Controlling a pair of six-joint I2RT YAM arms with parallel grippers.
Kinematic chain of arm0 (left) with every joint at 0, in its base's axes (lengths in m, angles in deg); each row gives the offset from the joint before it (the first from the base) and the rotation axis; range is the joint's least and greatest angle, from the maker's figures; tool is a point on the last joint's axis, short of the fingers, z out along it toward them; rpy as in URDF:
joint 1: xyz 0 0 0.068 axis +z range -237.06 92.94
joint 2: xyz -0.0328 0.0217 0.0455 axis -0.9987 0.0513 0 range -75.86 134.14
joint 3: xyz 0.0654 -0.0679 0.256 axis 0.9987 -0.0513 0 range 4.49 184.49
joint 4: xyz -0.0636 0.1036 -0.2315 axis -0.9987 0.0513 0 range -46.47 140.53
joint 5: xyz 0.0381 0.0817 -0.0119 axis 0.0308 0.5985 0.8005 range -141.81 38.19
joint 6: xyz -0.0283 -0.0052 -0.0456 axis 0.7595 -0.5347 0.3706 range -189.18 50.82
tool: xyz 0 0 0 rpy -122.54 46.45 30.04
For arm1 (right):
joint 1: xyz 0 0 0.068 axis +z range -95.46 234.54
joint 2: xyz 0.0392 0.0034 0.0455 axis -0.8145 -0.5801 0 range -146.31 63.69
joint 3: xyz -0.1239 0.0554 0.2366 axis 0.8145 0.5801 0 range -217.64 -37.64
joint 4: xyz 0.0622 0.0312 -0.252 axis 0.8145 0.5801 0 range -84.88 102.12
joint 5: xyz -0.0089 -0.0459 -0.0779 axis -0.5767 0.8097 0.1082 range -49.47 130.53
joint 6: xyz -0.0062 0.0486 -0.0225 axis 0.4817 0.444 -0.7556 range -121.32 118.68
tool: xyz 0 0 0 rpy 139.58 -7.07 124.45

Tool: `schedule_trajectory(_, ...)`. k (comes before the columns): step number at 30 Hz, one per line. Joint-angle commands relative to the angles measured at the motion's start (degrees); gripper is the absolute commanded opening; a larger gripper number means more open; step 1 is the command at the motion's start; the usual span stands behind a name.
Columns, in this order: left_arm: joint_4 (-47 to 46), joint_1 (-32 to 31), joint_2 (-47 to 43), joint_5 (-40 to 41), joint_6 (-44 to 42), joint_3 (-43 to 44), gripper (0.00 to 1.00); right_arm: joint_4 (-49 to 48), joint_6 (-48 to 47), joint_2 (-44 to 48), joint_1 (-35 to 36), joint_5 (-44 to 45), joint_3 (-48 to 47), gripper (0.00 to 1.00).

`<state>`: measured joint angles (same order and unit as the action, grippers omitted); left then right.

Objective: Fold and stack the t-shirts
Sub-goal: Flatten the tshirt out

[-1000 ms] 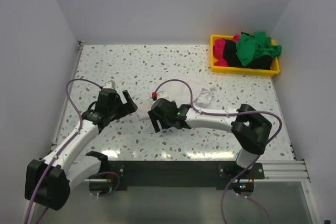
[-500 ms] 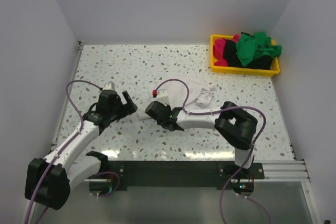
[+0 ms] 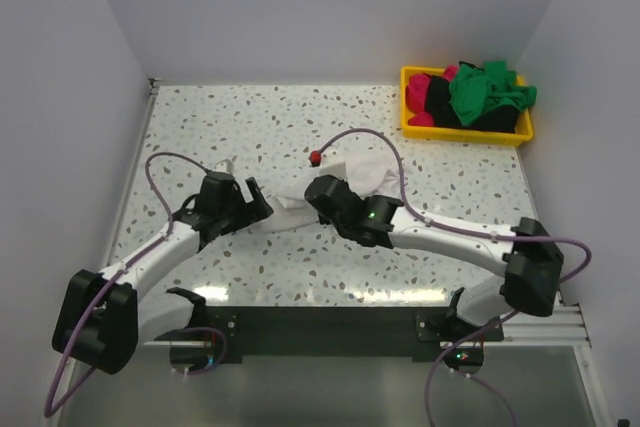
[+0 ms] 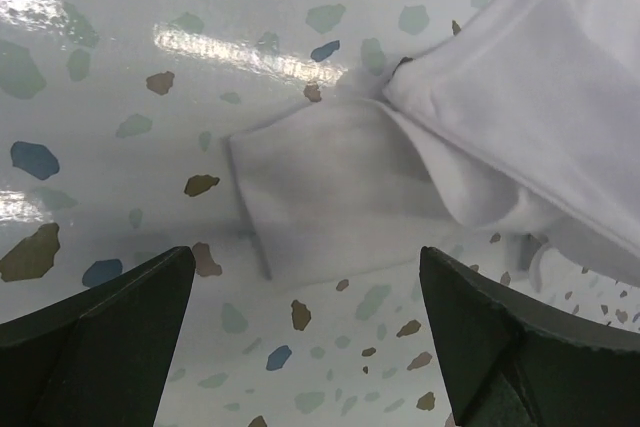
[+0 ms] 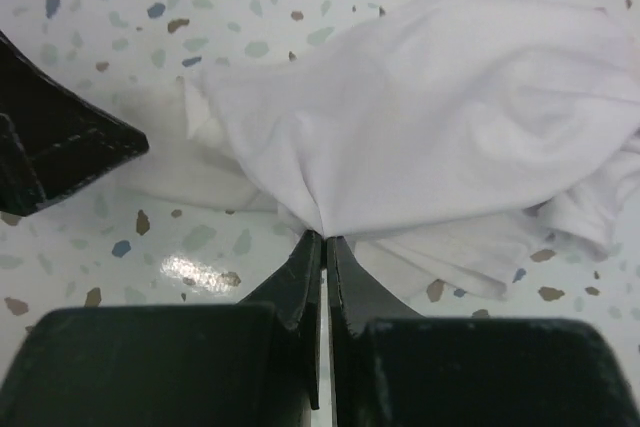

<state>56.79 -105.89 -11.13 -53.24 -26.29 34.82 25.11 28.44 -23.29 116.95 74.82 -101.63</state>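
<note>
**Right gripper** (image 5: 320,237): jaws pressed together on a thin pinch of the white t-shirt (image 5: 430,117), which lies crumpled mid-table (image 3: 250,117) between your two arms. **Left gripper** (image 4: 307,257): jaws wide apart above the flat sleeve (image 4: 330,187), holding nothing. The other t-shirts (image 3: 480,92) sit heaped in the yellow bin (image 3: 460,134), far right. Risk: your pinch catches only a small fold at the fingertips. A quick lift may slip the cloth free or raise a single layer, leaving the shirt bunched.
</note>
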Motion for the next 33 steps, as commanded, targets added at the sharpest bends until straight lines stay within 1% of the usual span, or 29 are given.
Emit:
schedule_trajectory(1,-5.4,-1.9,0.8,-1.5,0.3,0.0,1.00,8.9,-2.8,7.0,-1.1,1.7,-2.2,0.00)
schedule_trajectory(2,-5.8,-2.3,1.6,-1.4,0.2,0.2,1.00,11.2,-2.7,7.8,-1.8,1.5,-2.1,0.00)
schedule_trajectory(6,-4.9,-6.2,3.7,0.9,-0.1,1.6,0.99,14.3,-1.7,10.7,-4.2,0.4,-1.4,0.00)
schedule_trajectory(8,-4.1,-7.5,4.4,1.3,-0.3,1.8,0.98,15.1,-1.2,11.4,-7.1,-1.2,-0.7,0.00)
schedule_trajectory(11,-3.3,-9.9,4.3,3.0,-0.4,1.1,0.95,14.7,-0.3,12.3,-11.0,-3.3,1.1,0.00)
schedule_trajectory(14,-2.6,-12.5,3.8,2.6,-0.3,0.4,0.93,13.8,-0.1,13.2,-12.4,-4.1,2.7,0.00)
schedule_trajectory(19,-0.2,-20.0,3.6,5.0,0.7,0.7,0.93,13.9,0.6,12.8,-13.4,-4.7,3.4,0.00)
schedule_trajectory(22,4.6,-23.2,5.5,8.2,2.9,2.6,0.90,13.3,0.6,12.8,-13.9,-5.6,4.2,0.00)
schedule_trajectory(23,6.2,-24.0,6.8,11.2,3.8,3.3,0.89,13.3,0.5,12.9,-14.2,-5.8,4.3,0.00)
schedule_trajectory(26,11.3,-26.4,9.4,16.5,6.4,5.4,0.87,12.9,0.4,13.3,-14.4,-6.2,4.9,0.00)
schedule_trajectory(27,11.8,-27.0,10.0,17.2,6.7,5.5,0.81,12.4,0.1,13.7,-14.3,-6.6,5.1,0.00)
schedule_trajectory(29,11.3,-27.3,11.7,17.5,7.6,6.1,0.73,11.7,-0.1,14.4,-14.3,-7.0,5.8,0.00)
schedule_trajectory(30,10.8,-27.7,12.4,17.5,7.8,6.3,0.65,11.7,-0.1,14.6,-14.3,-7.1,6.0,0.00)
schedule_trajectory(31,10.0,-28.0,13.7,17.8,8.0,7.1,0.61,11.5,-0.1,14.8,-14.3,-7.0,6.2,0.00)
schedule_trajectory(32,9.7,-28.6,14.4,18.0,8.1,7.5,0.54,11.5,-0.1,15.2,-14.4,-7.0,6.2,0.00)
schedule_trajectory(33,9.6,-29.0,15.1,18.5,8.3,8.3,0.36,11.5,-0.2,15.3,-14.3,-7.0,6.3,0.00)
